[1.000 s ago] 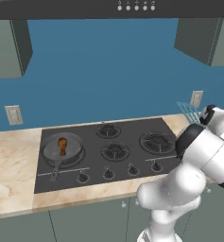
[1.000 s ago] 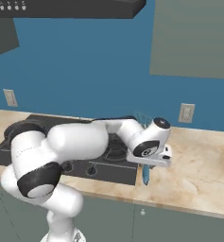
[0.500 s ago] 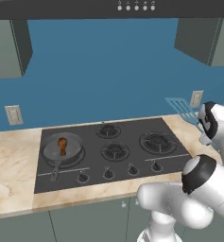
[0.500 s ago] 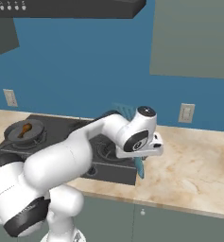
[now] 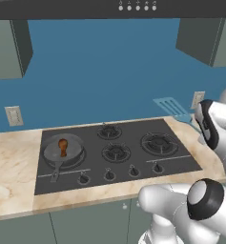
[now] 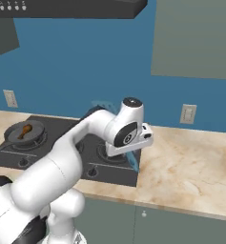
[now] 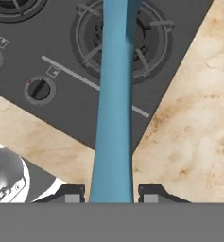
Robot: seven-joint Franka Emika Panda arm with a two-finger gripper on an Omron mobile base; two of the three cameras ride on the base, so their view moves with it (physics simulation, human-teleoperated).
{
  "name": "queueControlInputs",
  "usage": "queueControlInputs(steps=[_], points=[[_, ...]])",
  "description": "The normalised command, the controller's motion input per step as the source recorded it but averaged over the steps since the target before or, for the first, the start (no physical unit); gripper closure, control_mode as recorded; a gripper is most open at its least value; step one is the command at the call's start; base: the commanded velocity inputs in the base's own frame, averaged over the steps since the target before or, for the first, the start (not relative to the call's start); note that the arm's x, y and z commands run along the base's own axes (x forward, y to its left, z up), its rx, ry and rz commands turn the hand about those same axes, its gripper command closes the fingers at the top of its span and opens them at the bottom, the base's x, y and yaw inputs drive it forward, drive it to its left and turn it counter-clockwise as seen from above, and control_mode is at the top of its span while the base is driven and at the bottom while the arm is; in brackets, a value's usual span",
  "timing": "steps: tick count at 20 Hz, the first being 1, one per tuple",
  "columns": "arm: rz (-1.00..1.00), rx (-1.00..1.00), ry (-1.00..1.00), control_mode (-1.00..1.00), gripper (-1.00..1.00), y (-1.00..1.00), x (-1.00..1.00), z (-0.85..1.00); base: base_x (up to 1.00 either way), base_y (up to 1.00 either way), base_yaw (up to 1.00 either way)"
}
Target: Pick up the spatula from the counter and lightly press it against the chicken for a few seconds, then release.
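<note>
Above the right burner [image 7: 157, 43] of the cooktop [image 7: 61, 101], the pincer [image 7: 111, 194] clamps the blue spatula [image 7: 114, 118], clear of the counter [image 7: 193, 142].

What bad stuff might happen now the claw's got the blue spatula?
The claw pinches only the handle of the spatula, so it might slip or twist. The chicken sits in a pan far across the stove, so the swing might knock the pan or press too hard.

You've got the spatula [image 7: 114, 108] clamped.
Its blue handle runs up from your gripper [image 7: 111, 194], across a burner [image 7: 153, 40].
</note>
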Motion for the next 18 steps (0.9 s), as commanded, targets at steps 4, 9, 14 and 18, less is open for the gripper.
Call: queueControlInputs(steps=[4,9,14,18], points=[[0.27,-0.03,0.0,-1.0,1.0,0.42,0.0,0.26,0.0,0.0,0.0],[0.33,-0.01,0.02,-1.0,1.0,0.41,0.0,0.19,0.0,0.0,0.0],[0.34,-0.01,0.08,-1.0,1.0,0.57,0.0,0.05,0.0,0.0,0.0],[0.27,-0.01,0.05,-1.0,1.0,0.5,0.0,0.08,0.0,0.0,0.0]])
